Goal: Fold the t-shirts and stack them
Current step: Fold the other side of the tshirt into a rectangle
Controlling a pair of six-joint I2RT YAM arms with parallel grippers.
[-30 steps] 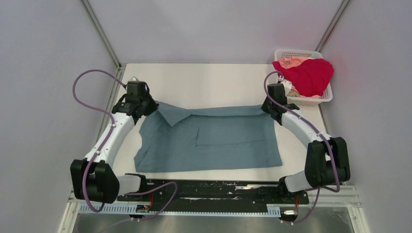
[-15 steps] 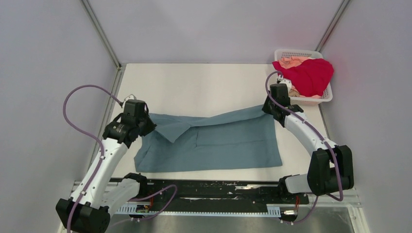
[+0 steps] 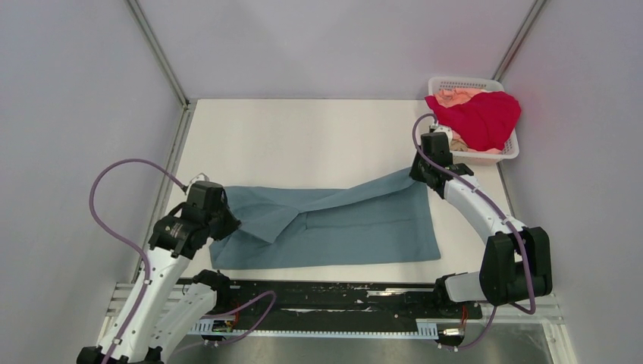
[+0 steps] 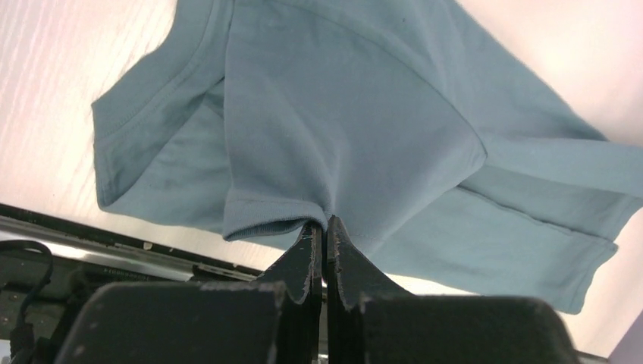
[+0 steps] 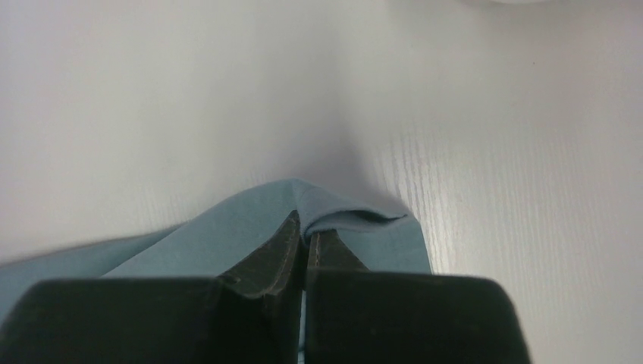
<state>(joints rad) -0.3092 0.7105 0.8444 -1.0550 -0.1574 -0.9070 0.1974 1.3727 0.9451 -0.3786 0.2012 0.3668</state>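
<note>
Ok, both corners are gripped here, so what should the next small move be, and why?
Probably draw the right fingers toward the near edge. Both sets are shut on the teal t-shirt, but the left fingers hold their corner much nearer the near hem, while the right corner sits far back, leaving the folded edge slanted.

top view is bright w/ even, diffuse light and sharp throughout; only faint soft shadows by the arms. red t-shirt (image 3: 485, 117) throws a pink tint on the right wall (image 3: 553, 114). left wrist view: table (image 4: 45, 91) overexposed, washed out. right wrist view: dimmer, soft shadow ahead of the dark, blurry right gripper (image 5: 305, 227).
</note>
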